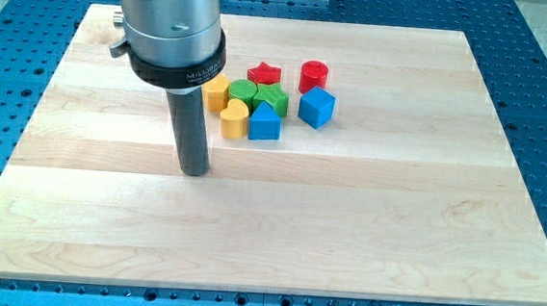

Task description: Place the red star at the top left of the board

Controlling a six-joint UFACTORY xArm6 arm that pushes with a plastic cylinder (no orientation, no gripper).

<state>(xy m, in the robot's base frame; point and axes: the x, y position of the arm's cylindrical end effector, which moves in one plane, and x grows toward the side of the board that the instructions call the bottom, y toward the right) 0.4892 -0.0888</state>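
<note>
my tip [194,172] rests on the wooden board [394,229], left of centre in the view. no jaws on this rig, just the plain dark rod under a silver housing, so nothing is clasped or let go. tip touches no block; the cluster sits above it and to the view's right, the nearest piece being the yellow heart [234,118].

red star [264,74]: glossy red, points just made out, lying flat at the top of the cluster. green block [242,93] and green star [273,99] press in just below it. red cylinder [314,76] stands near on its right, apart from it by a small gap. yellow block [217,94] is partly hidden behind the rod housing, shape unclear. blue block with a peaked top [265,123] sits beside the yellow heart; blue cube [316,107] is at the cluster's right edge, below the red cylinder.

edges: the star's upper side faces bare wood up to the board's top edge. the board's top-left corner is partly covered by the housing. wide bare wood lies along the view's bottom, left and right.
</note>
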